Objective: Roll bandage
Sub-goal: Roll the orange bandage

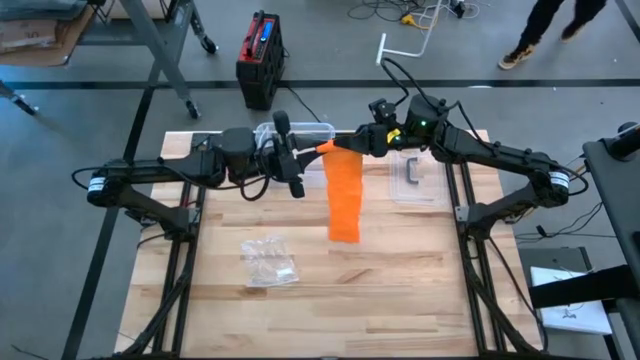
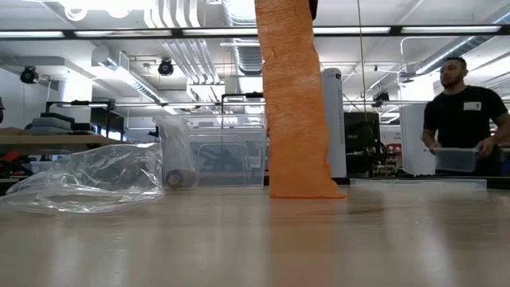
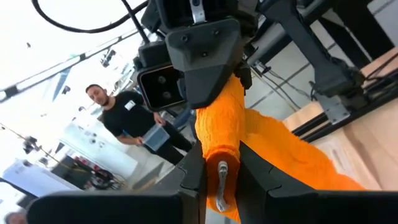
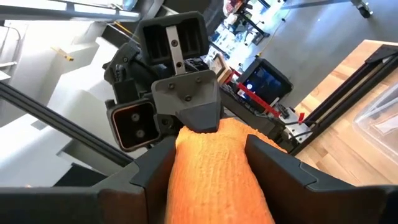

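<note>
Above the far middle of the worktop [image 1: 400, 290], the left gripper [image 1: 312, 152] and right gripper [image 1: 352, 143] meet nose to nose, the left fingers pinching the top end of the orange bandage [image 1: 346, 198], the right fingers part open around it. From the fingers the strip hangs down, its lower end resting on the wood. A crumpled clear bag [image 1: 268, 262] lies nearer, below the left fingers. A person [image 2: 462, 112] carries a container behind.

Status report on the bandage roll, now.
Left gripper shut on and right gripper part open around the orange bandage, held up between them. Tail hangs to the table. Plastic bag lies clear to the side.
</note>
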`<action>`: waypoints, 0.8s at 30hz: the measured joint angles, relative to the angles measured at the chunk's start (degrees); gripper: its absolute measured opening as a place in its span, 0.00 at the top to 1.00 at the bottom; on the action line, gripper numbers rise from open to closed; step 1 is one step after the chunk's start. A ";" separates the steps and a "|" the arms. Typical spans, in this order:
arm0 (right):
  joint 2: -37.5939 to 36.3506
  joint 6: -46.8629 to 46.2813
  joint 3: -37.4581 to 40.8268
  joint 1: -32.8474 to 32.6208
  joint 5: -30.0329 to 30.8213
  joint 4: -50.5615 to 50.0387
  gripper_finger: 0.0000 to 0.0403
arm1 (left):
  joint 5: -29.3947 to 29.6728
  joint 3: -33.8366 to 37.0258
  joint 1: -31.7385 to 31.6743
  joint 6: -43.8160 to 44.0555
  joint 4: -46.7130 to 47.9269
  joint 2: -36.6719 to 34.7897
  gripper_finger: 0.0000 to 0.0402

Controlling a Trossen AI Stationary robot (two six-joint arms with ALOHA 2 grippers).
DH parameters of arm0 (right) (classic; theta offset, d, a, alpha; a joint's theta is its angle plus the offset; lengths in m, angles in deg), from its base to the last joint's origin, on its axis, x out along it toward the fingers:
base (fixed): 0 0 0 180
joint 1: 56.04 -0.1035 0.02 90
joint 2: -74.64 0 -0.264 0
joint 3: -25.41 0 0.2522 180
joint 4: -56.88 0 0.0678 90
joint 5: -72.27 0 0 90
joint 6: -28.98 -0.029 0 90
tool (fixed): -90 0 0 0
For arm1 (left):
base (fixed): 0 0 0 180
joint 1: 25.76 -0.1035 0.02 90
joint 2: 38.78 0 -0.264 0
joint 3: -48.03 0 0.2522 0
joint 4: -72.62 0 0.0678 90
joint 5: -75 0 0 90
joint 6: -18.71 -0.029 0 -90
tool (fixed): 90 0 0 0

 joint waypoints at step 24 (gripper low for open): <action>-0.17 6.03 -0.04 -0.02 -2.19 -0.20 0.33 | 0.28 0.09 0.03 -2.65 -0.92 0.00 0.89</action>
